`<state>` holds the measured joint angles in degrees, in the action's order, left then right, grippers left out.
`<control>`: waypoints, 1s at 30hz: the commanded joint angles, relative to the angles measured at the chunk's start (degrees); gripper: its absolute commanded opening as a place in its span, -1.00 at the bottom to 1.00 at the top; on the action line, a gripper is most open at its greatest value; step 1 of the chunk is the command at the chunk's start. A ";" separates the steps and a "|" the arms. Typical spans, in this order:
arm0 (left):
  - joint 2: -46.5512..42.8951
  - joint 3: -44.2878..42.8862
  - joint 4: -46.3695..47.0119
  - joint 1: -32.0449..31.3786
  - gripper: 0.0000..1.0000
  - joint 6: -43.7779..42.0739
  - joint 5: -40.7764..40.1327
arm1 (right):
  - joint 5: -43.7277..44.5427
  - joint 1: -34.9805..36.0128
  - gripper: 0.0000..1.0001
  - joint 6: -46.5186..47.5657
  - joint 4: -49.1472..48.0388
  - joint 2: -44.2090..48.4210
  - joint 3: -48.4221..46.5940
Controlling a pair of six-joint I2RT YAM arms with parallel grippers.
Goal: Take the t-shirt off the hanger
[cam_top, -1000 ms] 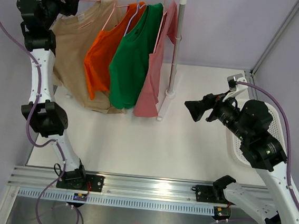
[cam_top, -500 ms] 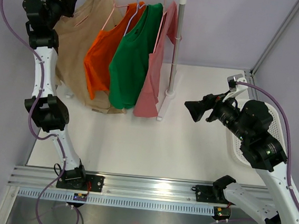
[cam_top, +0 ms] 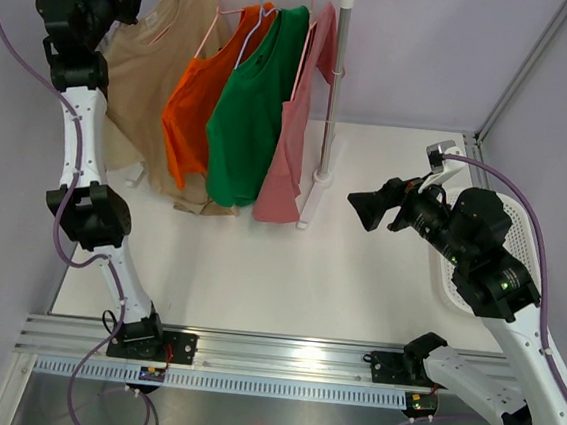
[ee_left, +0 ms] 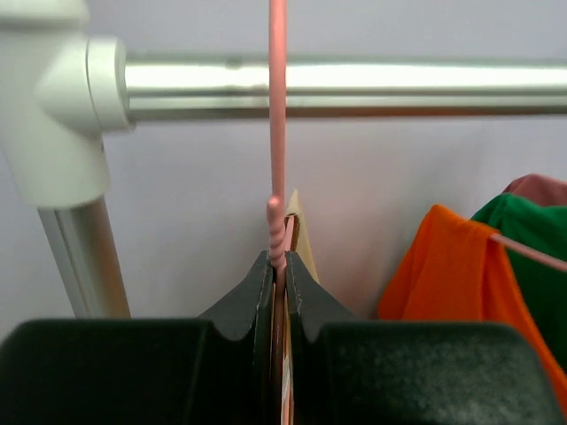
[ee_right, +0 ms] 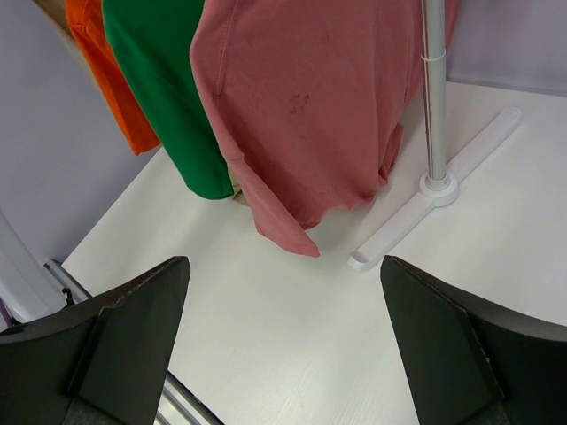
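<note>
Where the left wrist view looks straight along them, the left fingers [ee_left: 248, 297] are clenched on the twisted neck of a pink hanger [ee_left: 277, 133], whose stem rises across the rail [ee_left: 354, 87]. A sliver of the tan shirt [ee_left: 299, 235] shows just behind the grip. The overhead view shows that shirt whole, hanging at the rail's left end with the left arm reaching up to it.

Four shirts hang in a row there: the tan shirt, an orange shirt [cam_top: 188, 113], a green shirt [cam_top: 247, 119] and a pink shirt [cam_top: 290, 143], the last beside the right-hand upright post [cam_top: 334, 87]. The left wrist view catches only edges of the three coloured ones.

The right fingers [ee_right: 133, 336] are spread wide, grasping nothing, above the white surface [cam_top: 288, 273]. Their view shows the lower parts of the orange, green and pink shirts and the post's foot, but barely a corner of tan.
</note>
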<state>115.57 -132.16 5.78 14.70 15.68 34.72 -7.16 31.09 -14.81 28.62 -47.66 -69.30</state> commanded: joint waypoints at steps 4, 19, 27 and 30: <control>-6.22 -6.89 9.52 0.24 -1.00 5.85 1.15 | -1.54 0.55 0.99 -0.31 -0.32 0.37 0.22; -25.82 14.02 -0.16 -0.99 -1.00 3.21 -13.45 | -2.42 0.46 0.99 -0.31 0.03 -0.42 -2.07; -38.56 33.42 -0.07 -2.65 -1.00 3.92 -21.61 | -5.66 0.55 0.99 -0.49 0.73 -1.82 -4.62; -44.45 40.28 -0.33 -4.49 -1.00 1.55 -26.62 | -7.42 0.55 0.99 0.66 0.91 -3.40 -6.46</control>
<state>76.64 -95.90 1.96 11.88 18.83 14.92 -10.61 31.09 -15.35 29.85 -49.93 -72.12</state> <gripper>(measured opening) 0.089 0.993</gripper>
